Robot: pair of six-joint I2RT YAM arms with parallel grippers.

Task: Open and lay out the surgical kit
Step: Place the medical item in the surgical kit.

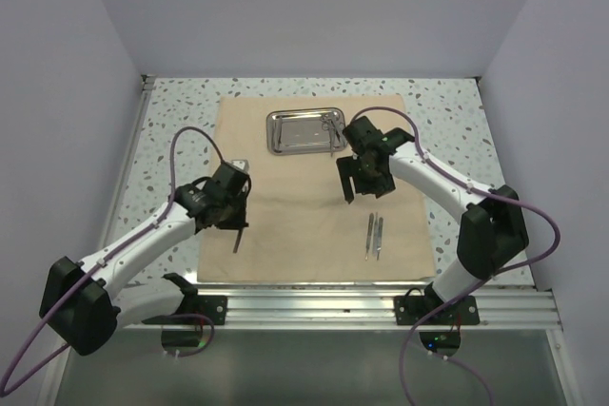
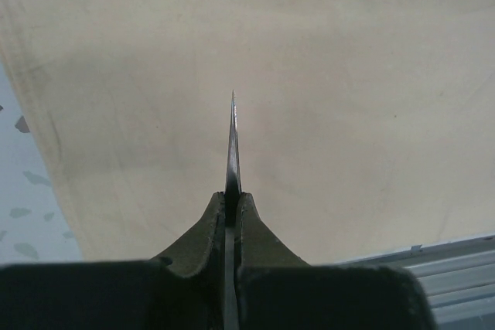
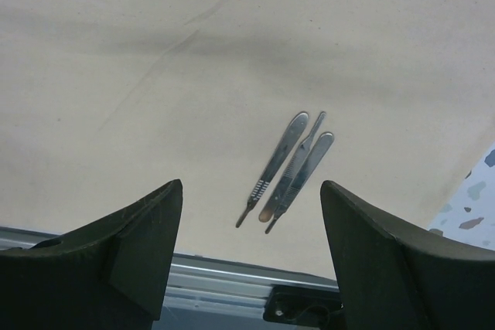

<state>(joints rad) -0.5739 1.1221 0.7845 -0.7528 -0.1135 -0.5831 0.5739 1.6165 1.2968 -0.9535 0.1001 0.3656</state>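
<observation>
Cloth first: the large beige cloth wrap [image 1: 304, 206] lies spread flat on the speckled white desk [image 1: 181, 111], with the small shiny rectangular steel tray [image 1: 285, 132] on its far middle and what look like silver scissors [image 1: 330, 125] at the tray's right end. My left claw [image 2: 232, 200] is clamped tight on a slim silver pointed instrument [image 2: 233, 144], which sticks out edge-on over the cloth's left part. My right claw [image 1: 366, 185] hangs wide and empty above the cloth, with three slim silver handles [image 3: 290, 164] lying side by side, almost touching, near the front right edge. I judge these pieces light, stiff and slick, so they could pivot or slide in a loose pinch. I would take one across its narrow width at mid-handle. The cloth is soft and may bunch under the fingertips, and the close neighbours could get nudged.
</observation>
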